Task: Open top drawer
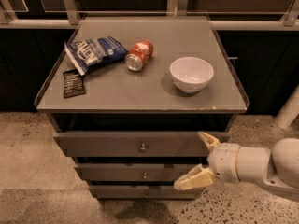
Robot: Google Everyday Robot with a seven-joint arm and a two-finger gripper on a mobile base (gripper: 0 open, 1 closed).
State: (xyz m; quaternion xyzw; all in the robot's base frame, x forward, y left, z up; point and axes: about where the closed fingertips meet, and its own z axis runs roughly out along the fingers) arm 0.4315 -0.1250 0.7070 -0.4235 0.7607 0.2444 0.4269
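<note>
- Immediately left of the upper finger (209,140): top drawer (103,144), widest of the grey fronts, right beneath the cabinet top (140,94), not visibly pulled out.
- Further left of both fingers, at the centre of that front: small round knob (143,148), untouched.
- At the drawer's right end: gripper (191,161), fingers spread wide apart and clamped on nothing; upper tip over the drawer's right edge, contact impossible to tell; lower finger (194,178) down beside the middle drawer (117,171).
- Below the lower finger's level, to its left: bottom drawer (126,191), narrowest front.
- Behind the fingers, to the right: white arm (261,164).
- Above the fingers, on the cabinet top: white bowl (191,73) nearest; red can (139,55) on its side further left; blue chip bag (96,52) and dark packet (74,83) farthest left.
</note>
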